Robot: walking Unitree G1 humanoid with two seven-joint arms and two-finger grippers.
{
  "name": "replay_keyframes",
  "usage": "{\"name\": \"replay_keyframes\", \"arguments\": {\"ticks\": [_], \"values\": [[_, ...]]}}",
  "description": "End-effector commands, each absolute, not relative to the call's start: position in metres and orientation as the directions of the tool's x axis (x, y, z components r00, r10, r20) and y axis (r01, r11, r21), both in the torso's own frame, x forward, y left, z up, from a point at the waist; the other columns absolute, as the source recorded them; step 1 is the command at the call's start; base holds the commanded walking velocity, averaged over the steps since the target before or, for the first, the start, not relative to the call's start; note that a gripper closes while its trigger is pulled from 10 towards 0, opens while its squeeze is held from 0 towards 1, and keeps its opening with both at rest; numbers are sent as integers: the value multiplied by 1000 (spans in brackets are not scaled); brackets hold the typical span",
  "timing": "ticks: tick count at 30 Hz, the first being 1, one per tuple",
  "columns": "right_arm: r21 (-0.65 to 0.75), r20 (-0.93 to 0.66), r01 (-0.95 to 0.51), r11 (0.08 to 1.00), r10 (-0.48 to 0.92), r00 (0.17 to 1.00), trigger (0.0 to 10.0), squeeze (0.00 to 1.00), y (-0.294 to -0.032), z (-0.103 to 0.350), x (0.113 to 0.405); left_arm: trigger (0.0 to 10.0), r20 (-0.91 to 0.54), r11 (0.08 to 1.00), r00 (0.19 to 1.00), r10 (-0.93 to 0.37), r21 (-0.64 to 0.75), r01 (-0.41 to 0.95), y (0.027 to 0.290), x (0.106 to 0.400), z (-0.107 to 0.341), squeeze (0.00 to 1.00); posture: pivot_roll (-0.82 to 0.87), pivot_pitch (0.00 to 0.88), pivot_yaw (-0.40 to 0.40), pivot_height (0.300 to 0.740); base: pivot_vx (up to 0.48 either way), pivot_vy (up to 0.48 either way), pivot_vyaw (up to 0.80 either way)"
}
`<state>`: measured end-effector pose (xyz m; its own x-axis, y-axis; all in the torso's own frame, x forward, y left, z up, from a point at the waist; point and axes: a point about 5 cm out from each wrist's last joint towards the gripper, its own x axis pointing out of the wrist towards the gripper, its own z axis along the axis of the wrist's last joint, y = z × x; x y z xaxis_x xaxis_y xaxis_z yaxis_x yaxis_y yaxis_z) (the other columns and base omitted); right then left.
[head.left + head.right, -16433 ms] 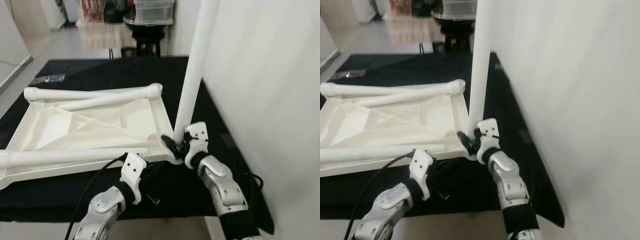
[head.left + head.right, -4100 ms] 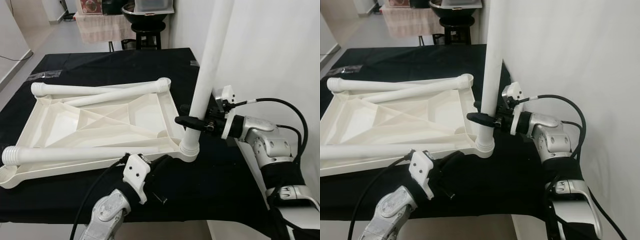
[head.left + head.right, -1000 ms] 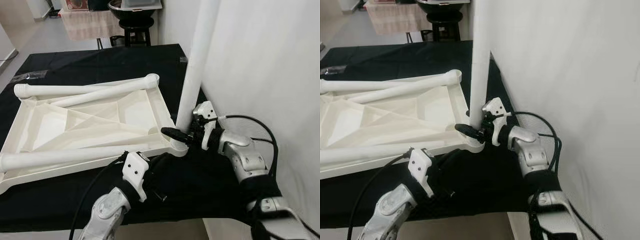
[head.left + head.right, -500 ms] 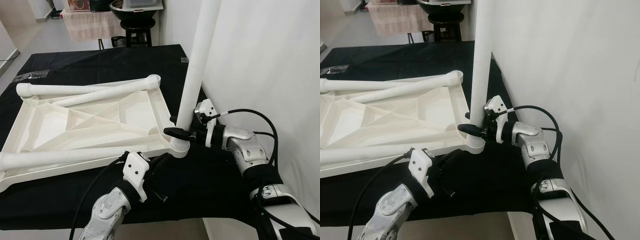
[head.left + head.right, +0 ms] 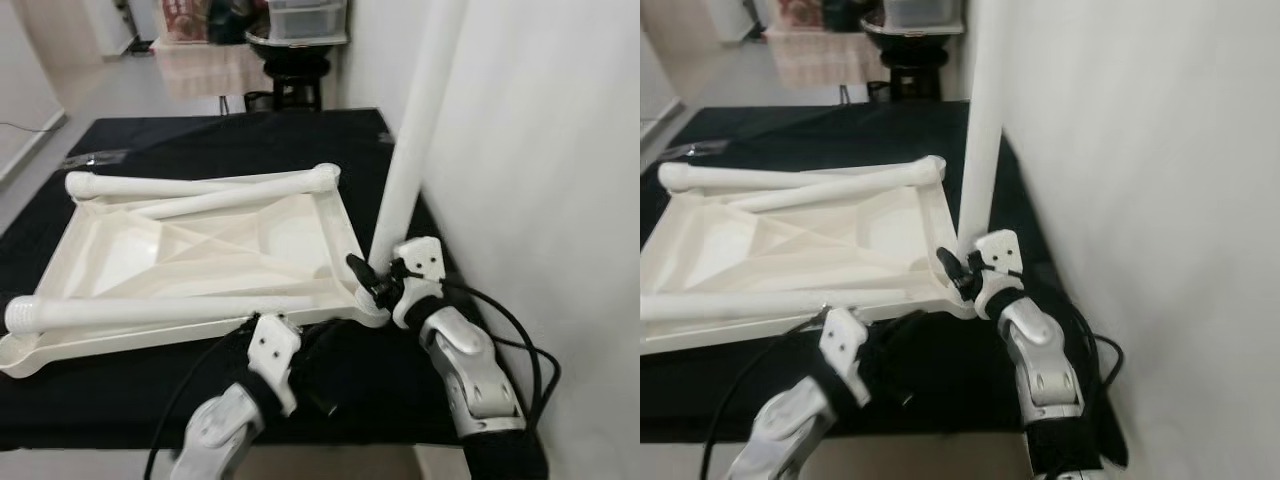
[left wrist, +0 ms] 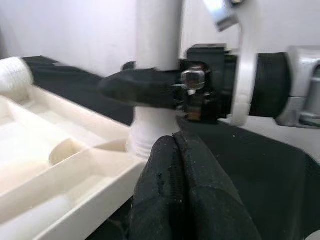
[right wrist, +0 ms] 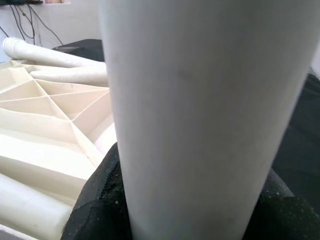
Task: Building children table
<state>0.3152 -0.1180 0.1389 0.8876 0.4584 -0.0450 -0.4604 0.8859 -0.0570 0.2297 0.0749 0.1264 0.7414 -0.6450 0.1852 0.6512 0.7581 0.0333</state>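
Assembly partly complete: one white leg [image 5: 405, 170] standing upright in the near right corner socket of the inverted table frame [image 5: 200, 250], clasped near its base by the right gripper [image 5: 372, 281]; three loose legs lying across the frame, still unfitted. Left gripper [image 6: 172, 165] closed on nothing, just beside that corner. Frame resting on a black-covered tabletop [image 5: 200, 135] against a white wall [image 5: 540, 150]; stool beyond.

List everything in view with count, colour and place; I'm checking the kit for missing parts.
Tabletop: one, white, lying upside down on the cloth.
Upright leg: one, white, standing in the tabletop's near right corner.
Loose legs: three, white, lying across the tabletop.
Cloth: one, black, covering the work surface.
Stool: one, black, behind.
Right end effector: black fingers shut on the upright leg's base.
Left end effector: black fingers shut, near that corner.
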Motion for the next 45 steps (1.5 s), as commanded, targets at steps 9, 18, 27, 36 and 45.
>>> {"name": "replay_keyframes", "arguments": {"ticks": [9, 18, 27, 36, 45], "values": [[3, -142, -650, 760, 644, 752, 10000, 1000, -110, 126, 321, 10000, 163, 760, 747, -645, 28, 650, 74, 231, 121, 0, 3, 57, -12, 740, 0, 0, 0], [-83, -113, -849, 522, 841, 529, 10000, 0, -127, 162, 334, 10000, 163, 756, 744, -649, 20, 655, 74, 232, 121, 0, 4, 51, -5, 740, 0, 0, 0], [3, -160, -922, 387, 910, 382, 0, 0, -142, 164, 351, 10000, 167, 758, 746, -645, 18, 652, 73, 232, 122, 0, 11, 55, -8, 740, 0, 0, 0], [23, -140, -923, 384, 916, 377, 0, 0, -151, 166, 353, 10000, 168, 757, 745, -646, 15, 653, 73, 232, 122, 0, 6, 60, -5, 740, 0, 0, 0], [-10, -149, -861, 509, 850, 505, 0, 0, -163, 147, 344, 10000, 170, 758, 746, -644, 13, 652, 74, 231, 123, 0, -1, 70, -11, 740, 0, 0, 0]]}}
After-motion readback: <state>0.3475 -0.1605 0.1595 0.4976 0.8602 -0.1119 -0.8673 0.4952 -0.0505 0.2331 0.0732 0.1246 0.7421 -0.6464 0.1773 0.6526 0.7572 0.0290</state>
